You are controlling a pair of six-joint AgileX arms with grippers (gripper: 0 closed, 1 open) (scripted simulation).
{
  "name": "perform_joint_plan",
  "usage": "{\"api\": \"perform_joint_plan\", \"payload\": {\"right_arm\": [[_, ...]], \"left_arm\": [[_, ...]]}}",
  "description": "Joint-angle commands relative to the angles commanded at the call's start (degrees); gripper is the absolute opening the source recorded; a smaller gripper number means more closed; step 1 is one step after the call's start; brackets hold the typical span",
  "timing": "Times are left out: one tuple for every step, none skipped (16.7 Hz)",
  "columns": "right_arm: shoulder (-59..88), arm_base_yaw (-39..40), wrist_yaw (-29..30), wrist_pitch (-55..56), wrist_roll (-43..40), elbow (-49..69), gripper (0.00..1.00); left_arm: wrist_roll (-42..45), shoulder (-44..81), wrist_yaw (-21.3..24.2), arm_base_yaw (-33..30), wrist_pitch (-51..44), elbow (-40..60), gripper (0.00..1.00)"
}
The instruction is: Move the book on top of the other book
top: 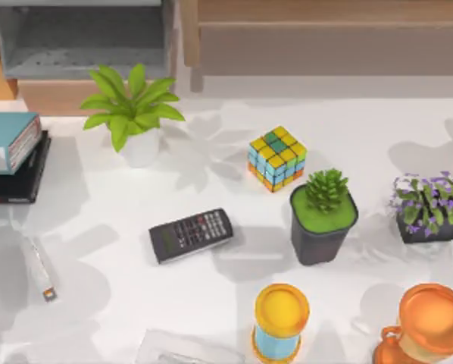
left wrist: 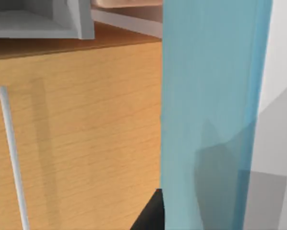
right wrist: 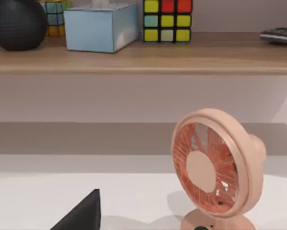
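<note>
Left wrist view is where the working arm's camera sits close against the teal book (left wrist: 208, 115), whose smooth blue cover runs as a tall band through the right half of the frame; a dark wedge at the lower centre may be a fingertip of the left gripper, but how far the fingers are apart, or whether anything is held, cannot be told. Behind the cover, a light wood-grain cabinet front (left wrist: 76, 134) with a pale rod handle (left wrist: 11, 158) is seen.

From above, the teal book (top: 10, 140) is found at the far left edge, mid-height, resting on the thin black-brown book (top: 18, 171), overhanging it toward the upper left, its white page edges and reddish stripe showing. The placement is judged essentially made. Done well, release would be gentle and the retreat straight away, so the thick block is not dragged off the slim, flat volume beneath. The calculator (top: 191, 234) lies well apart.
</note>
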Motion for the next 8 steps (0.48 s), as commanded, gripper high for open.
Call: {"api": "perform_joint_plan", "payload": {"right_arm": [[0.0, 0.0, 0.0, 0.0, 0.0, 0.0, 1.00], [0.0, 0.0, 0.0, 0.0, 0.0, 0.0, 1.00], [0.0, 0.0, 0.0, 0.0, 0.0, 0.0, 1.00], [0.0, 0.0, 0.0, 0.0, 0.0, 0.0, 1.00], [0.0, 0.0, 0.0, 0.0, 0.0, 0.0, 1.00], [0.0, 0.0, 0.0, 0.0, 0.0, 0.0, 1.00], [0.0, 0.0, 0.0, 0.0, 0.0, 0.0, 1.00], [0.0, 0.0, 0.0, 0.0, 0.0, 0.0, 1.00]], "left_arm": [[0.0, 0.0, 0.0, 0.0, 0.0, 0.0, 0.90], [0.0, 0.0, 0.0, 0.0, 0.0, 0.0, 0.98], [0.0, 0.0, 0.0, 0.0, 0.0, 0.0, 1.00], [0.0, 0.0, 0.0, 0.0, 0.0, 0.0, 1.00], [0.0, 0.0, 0.0, 0.0, 0.0, 0.0, 1.00], [0.0, 0.0, 0.0, 0.0, 0.0, 0.0, 1.00], [0.0, 0.0, 0.0, 0.0, 0.0, 0.0, 1.00], [0.0, 0.0, 0.0, 0.0, 0.0, 0.0, 1.00]]}}
